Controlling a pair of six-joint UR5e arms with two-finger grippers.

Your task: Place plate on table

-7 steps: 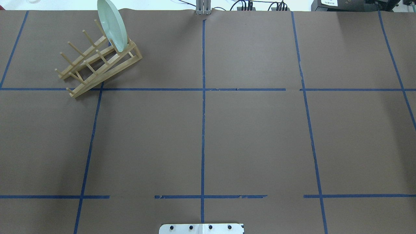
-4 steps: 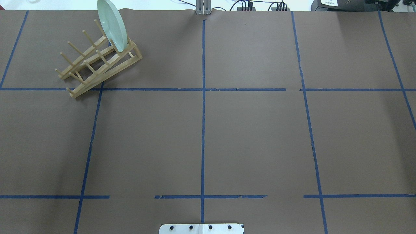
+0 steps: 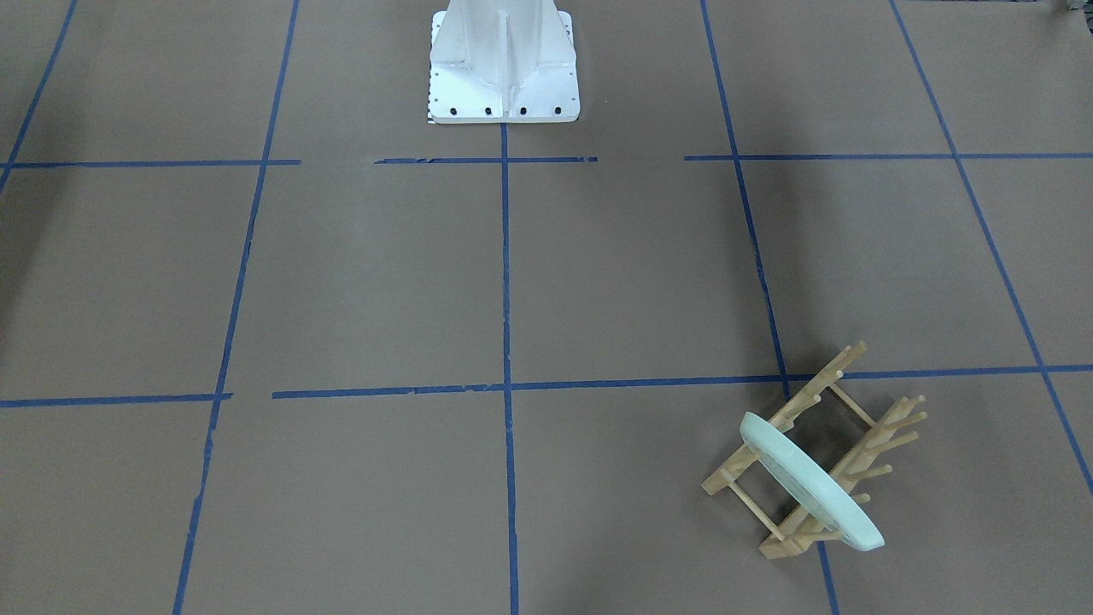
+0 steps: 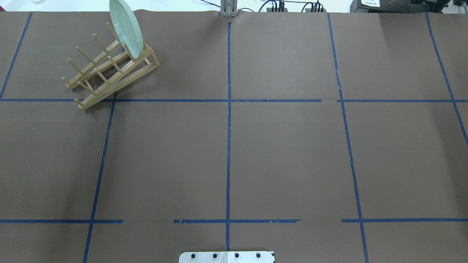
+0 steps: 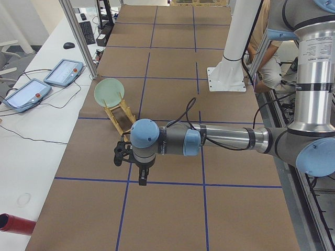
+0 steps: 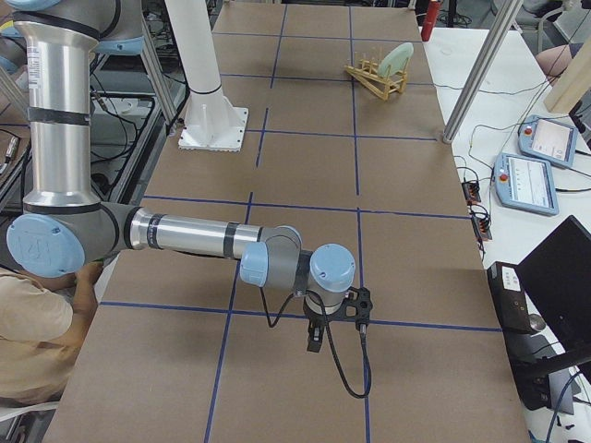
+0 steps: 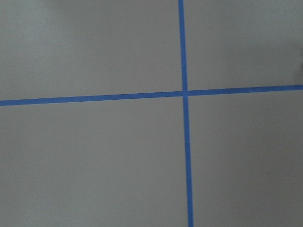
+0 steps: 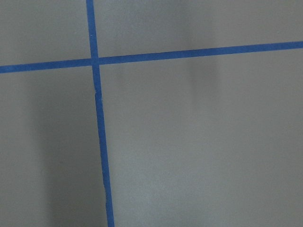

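At the near edge of the counter [image 4: 285, 157], midway along it, stands the robot's white base [image 3: 504, 68], bolted down on the brown paper. Blue tape lines [image 4: 228, 146] cross the paper in a grid.

Each arm reaches out level above one end of the counter. The left tool [image 5: 142, 182] hangs pointing down over a tape line near the left end, and the right tool [image 6: 314, 346] hangs the same way near the right end. Both are clear of the surface with nothing beneath them but paper and tape. They appear only in the side views, so I cannot tell whether either has its fingers apart or together. Each wrist camera shows only paper and a tape crossing.

Well apart from both tools, in the far left corner of the counter, a wooden peg rack [image 4: 120, 84] sits at an angle, its near end over a tape crossing. The pale green plate [image 4: 128, 31] stands on edge in the slot at the rack's far end, leaning against the pegs, close to the counter's far edge.
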